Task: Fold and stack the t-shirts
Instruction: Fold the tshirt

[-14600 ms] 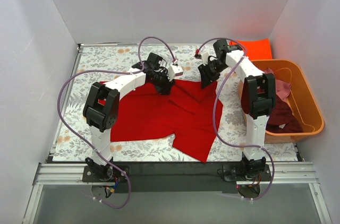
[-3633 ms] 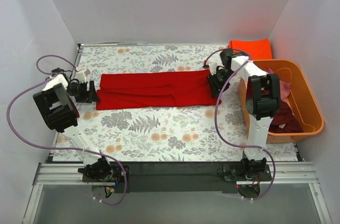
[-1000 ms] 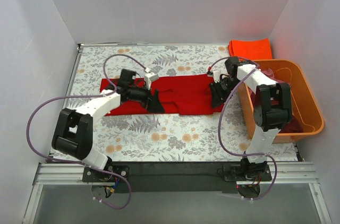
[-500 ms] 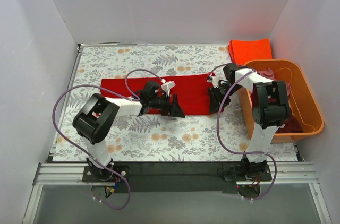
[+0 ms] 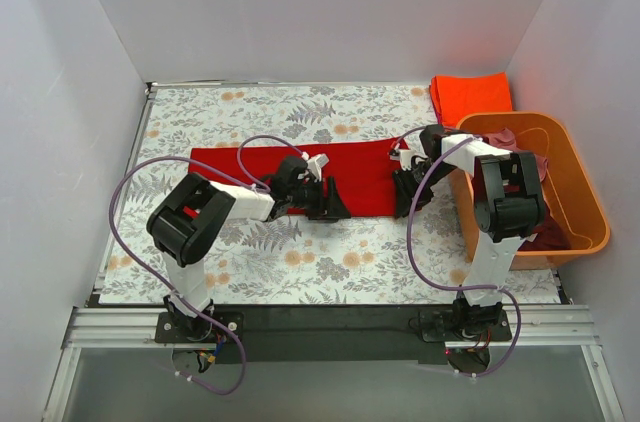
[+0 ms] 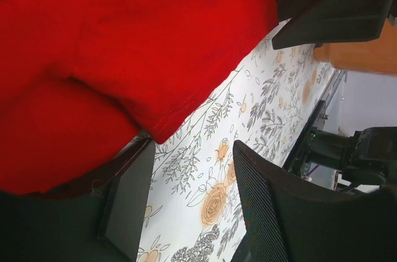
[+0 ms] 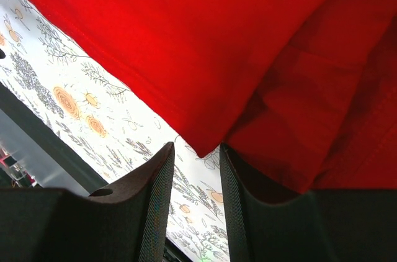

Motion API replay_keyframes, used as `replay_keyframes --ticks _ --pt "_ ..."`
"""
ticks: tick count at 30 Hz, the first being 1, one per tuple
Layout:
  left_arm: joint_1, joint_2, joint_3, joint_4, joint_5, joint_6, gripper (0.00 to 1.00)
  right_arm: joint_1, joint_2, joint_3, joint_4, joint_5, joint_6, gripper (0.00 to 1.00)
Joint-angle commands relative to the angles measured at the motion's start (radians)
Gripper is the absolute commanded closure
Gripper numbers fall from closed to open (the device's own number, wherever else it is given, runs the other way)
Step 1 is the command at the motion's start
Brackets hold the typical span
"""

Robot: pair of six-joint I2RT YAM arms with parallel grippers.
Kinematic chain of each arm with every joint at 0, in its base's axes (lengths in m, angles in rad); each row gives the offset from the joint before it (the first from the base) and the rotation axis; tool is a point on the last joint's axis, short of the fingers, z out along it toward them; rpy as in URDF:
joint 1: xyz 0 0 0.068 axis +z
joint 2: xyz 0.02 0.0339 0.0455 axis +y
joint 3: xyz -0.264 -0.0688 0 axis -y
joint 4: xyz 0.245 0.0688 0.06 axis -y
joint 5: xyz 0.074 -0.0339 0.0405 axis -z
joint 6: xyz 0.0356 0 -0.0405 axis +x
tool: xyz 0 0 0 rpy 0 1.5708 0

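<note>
Both part-open, no grip evident: left claw [image 6: 193,150] wide at red t-shirt [image 5: 225,164] hem, right claw [image 7: 196,156] narrow at corner (lower centre). Risk: shallow bite, single layer caught, fold undone.

The bright red t-shirt [image 5: 250,167] lies flat, folded into a long narrow band running left to right. The left pincer [image 5: 326,205] is at its near edge about midway, and the right pincer [image 5: 405,196] is at its right end. At each pincer a hemmed corner of the cloth points into the gap between the fingers, with cloth lying under one finger. The orange-red t-shirt [image 5: 470,92] is a neat folded rectangle, beyond the right pincer and to its right, well apart. The dusty pink t-shirt [image 5: 533,164] and the maroon t-shirt [image 5: 550,234] lie crumpled further right of that pincer.
</note>
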Motion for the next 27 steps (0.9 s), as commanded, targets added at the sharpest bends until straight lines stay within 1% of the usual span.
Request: replay_keyframes --ticks 1,6,9,10,12,15,16,17,19,20,21,23,27 --pt "-0.009 0.008 0.018 -0.012 -0.055 -0.02 0.48 -0.002 0.015 0.0 0.016 -0.022 0.008 0.59" --pt "-0.015 0.039 0.033 -0.008 -0.07 -0.043 0.48 -0.002 0.021 0.014 0.02 -0.029 0.014 0.6" --pt "-0.015 0.044 0.045 -0.009 -0.073 -0.043 0.51 -0.002 0.016 0.016 0.02 -0.029 0.013 0.65" --pt "-0.015 0.045 0.05 -0.014 -0.073 -0.043 0.54 -0.004 0.016 0.016 0.018 -0.028 0.013 0.7" --pt "-0.015 0.045 0.058 -0.02 -0.073 -0.043 0.57 -0.002 0.016 0.019 0.018 -0.028 0.011 0.76" --pt "-0.015 0.042 0.067 -0.027 -0.066 -0.042 0.63 -0.004 0.021 0.028 0.015 -0.037 0.017 0.95" --pt "-0.015 0.038 0.067 -0.035 -0.058 -0.042 0.64 -0.004 0.018 0.029 0.015 -0.04 0.019 0.99" --pt "-0.015 0.025 0.065 -0.037 -0.052 -0.04 0.69 -0.001 0.016 0.031 0.013 -0.045 0.02 0.99" --pt "-0.015 0.007 0.062 -0.049 -0.052 -0.036 0.74 -0.004 0.005 0.034 0.015 -0.052 0.019 0.99" --pt "-0.015 -0.008 0.064 -0.055 -0.052 -0.034 0.79 -0.002 0.001 0.034 0.015 -0.062 0.019 0.99" --pt "-0.015 -0.017 0.065 -0.061 -0.05 -0.028 0.89 -0.002 -0.004 0.034 0.015 -0.069 0.014 0.99" --pt "-0.015 -0.028 0.079 -0.078 -0.05 -0.023 1.0 -0.002 -0.019 0.035 0.016 -0.086 0.014 0.99" --pt "-0.013 -0.047 0.113 -0.106 -0.033 -0.014 1.0 -0.004 -0.038 0.049 0.016 -0.102 0.01 0.99"
